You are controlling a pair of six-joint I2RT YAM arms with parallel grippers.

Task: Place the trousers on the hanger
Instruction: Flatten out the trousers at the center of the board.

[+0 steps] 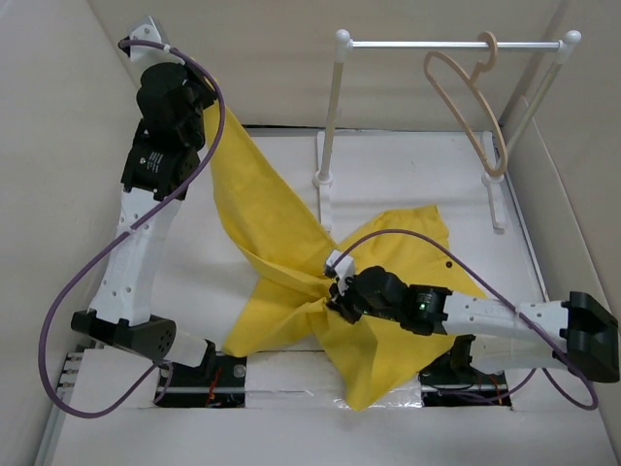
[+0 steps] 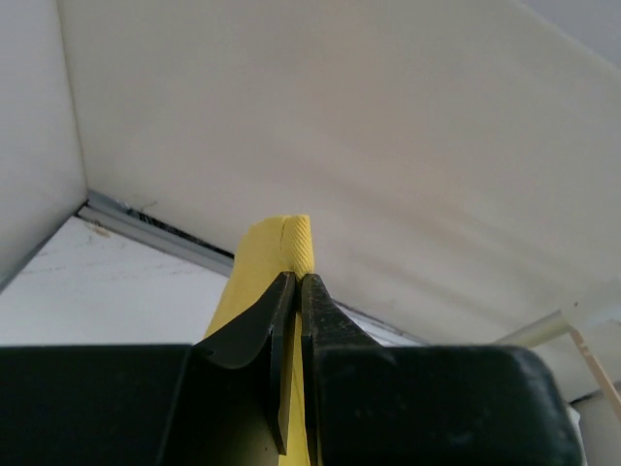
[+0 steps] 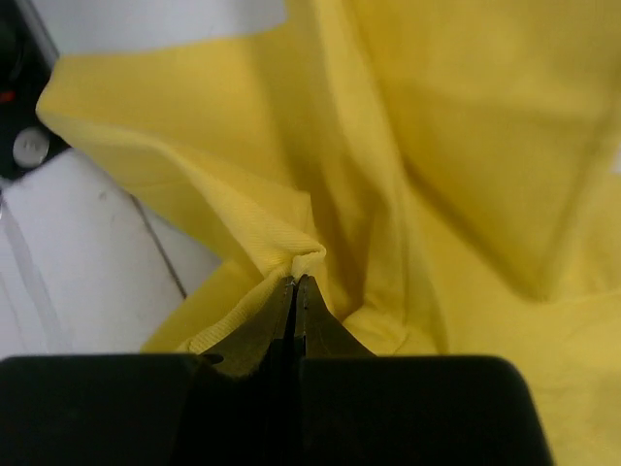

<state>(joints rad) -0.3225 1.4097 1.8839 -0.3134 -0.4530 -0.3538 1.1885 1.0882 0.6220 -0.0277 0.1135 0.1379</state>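
Note:
The yellow trousers (image 1: 281, 243) stretch from the far left down across the middle of the table. My left gripper (image 1: 206, 109) is raised at the far left and is shut on one end of the trousers (image 2: 286, 243). My right gripper (image 1: 335, 296) is low at the table's middle and is shut on a bunched fold of the trousers (image 3: 320, 194). The beige hanger (image 1: 466, 102) hangs by its hook on the white rail (image 1: 417, 44) at the far right, apart from both grippers.
The white rail stands on two posts (image 1: 330, 116) with flat feet at the back of the table. Cardboard walls (image 1: 58, 194) close in the left, back and right sides. Purple cables (image 1: 58, 320) loop beside both arms.

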